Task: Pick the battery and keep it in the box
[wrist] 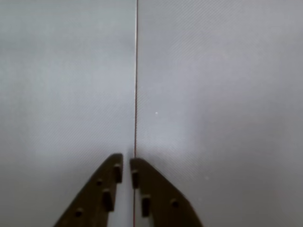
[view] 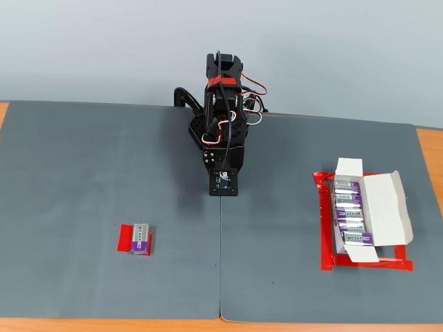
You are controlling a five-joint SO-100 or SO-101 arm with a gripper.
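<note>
In the fixed view a battery [view: 140, 237], silver-grey with a purple band, lies on a red tape patch at the lower left of the grey mat. The white box [view: 377, 218] lies open at the right inside a red tape frame, with several identical batteries [view: 350, 213] in a row inside. The black arm is folded at the mat's back centre, and its gripper [view: 223, 194] points down at the mat, far from both. In the wrist view the gripper [wrist: 126, 165] has its fingertips nearly touching, with nothing between them, over the mat seam. Battery and box are out of the wrist view.
Two grey mats meet at a seam [view: 221, 256] running from the arm toward the front edge. The red tape frame [view: 367, 263] outlines the box. Orange table edge [view: 430, 145] shows at the sides. Red and white wires [view: 253, 104] loop off the arm.
</note>
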